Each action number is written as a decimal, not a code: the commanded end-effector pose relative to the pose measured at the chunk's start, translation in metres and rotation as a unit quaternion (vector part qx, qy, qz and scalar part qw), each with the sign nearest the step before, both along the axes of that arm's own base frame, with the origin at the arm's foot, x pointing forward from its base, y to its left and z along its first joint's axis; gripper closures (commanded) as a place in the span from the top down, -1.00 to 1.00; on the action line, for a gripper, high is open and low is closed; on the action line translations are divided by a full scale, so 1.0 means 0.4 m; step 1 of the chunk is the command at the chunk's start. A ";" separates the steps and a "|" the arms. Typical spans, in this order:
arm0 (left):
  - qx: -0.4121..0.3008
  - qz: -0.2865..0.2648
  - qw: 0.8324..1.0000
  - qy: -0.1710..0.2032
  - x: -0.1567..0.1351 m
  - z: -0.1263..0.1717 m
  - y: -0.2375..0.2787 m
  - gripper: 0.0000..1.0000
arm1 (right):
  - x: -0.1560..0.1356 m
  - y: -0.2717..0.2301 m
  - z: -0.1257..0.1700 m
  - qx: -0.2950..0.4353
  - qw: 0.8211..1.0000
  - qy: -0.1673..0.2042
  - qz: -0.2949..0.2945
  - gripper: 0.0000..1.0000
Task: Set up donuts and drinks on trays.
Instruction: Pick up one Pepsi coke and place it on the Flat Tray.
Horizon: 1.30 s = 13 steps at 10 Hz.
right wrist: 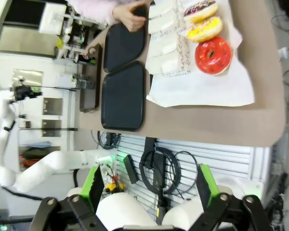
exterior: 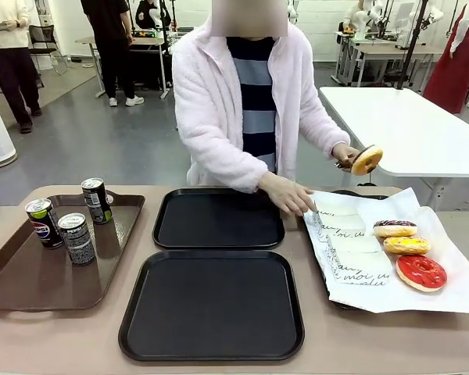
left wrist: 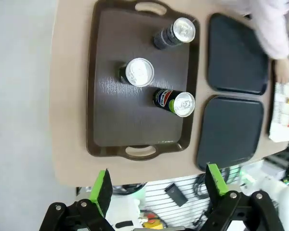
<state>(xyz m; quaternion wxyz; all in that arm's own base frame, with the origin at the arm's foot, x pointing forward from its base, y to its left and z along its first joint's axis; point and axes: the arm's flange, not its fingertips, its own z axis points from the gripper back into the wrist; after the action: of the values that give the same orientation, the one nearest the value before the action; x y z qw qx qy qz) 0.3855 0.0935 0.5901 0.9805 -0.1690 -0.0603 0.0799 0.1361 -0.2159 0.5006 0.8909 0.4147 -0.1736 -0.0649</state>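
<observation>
1. Black plastic to start with: the near tray [exterior: 211, 305] and the far tray [exterior: 219, 219] lie edge to edge in the middle of the bench, and both are bare. Nothing has been served yet.
2. Over on the robot's left, three cans [exterior: 76, 238] stand upright and close together on the brown tray [exterior: 31, 285]. I read that as stock waiting on the left arm's side.
3. The left hand [left wrist: 158, 185] hangs high above the near edge of the bench, its fingers spread wide and gripping nothing. It looks straight down on the can tops, which seems a good start for dropping onto one.
4. At the right, the chocolate donut [exterior: 395, 228], the yellow donut [exterior: 406, 245] and the red donut [exterior: 421, 273] sit in a row on the white paper [exterior: 453, 293]. Flat white boxes [exterior: 348, 242] lie just beside them.
5. The person's raised hand [exterior: 345, 151] lifts a fourth donut [exterior: 367, 159] clear of the bench in what look like tongs, probably to spare the glaze. The person's other hand [exterior: 291, 195] rests at the edge of the paper, likely steadying it.
6. The right hand [right wrist: 150, 187] is also up high off the bench edge, wide open and empty.
</observation>
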 end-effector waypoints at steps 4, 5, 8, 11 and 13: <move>0.149 -0.018 0.985 0.085 0.175 -0.184 -0.300 1.00 | -0.006 -0.004 -0.005 0.003 1.000 -0.002 0.001 1.00; 0.163 -0.019 0.983 0.077 0.175 -0.218 -0.348 1.00 | -0.006 -0.004 -0.005 0.003 1.000 -0.002 0.001 1.00; 0.160 -0.047 0.983 0.071 0.124 -0.299 -0.404 1.00 | -0.006 -0.004 -0.005 0.003 1.000 -0.002 0.001 1.00; 0.152 -0.057 0.983 0.087 0.157 -0.295 -0.411 1.00 | -0.006 -0.004 -0.005 0.003 1.000 -0.002 0.001 1.00; 0.152 -0.057 0.983 0.087 0.157 -0.295 -0.411 1.00 | -0.006 -0.004 -0.005 0.003 1.000 -0.002 0.001 1.00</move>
<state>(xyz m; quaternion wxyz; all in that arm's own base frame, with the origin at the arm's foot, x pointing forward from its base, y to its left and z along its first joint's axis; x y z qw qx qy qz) 0.4455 -0.0701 0.4696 0.9993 -0.0145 0.0193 0.0287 0.1360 -0.2161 0.5004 0.8907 0.4151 -0.1737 -0.0650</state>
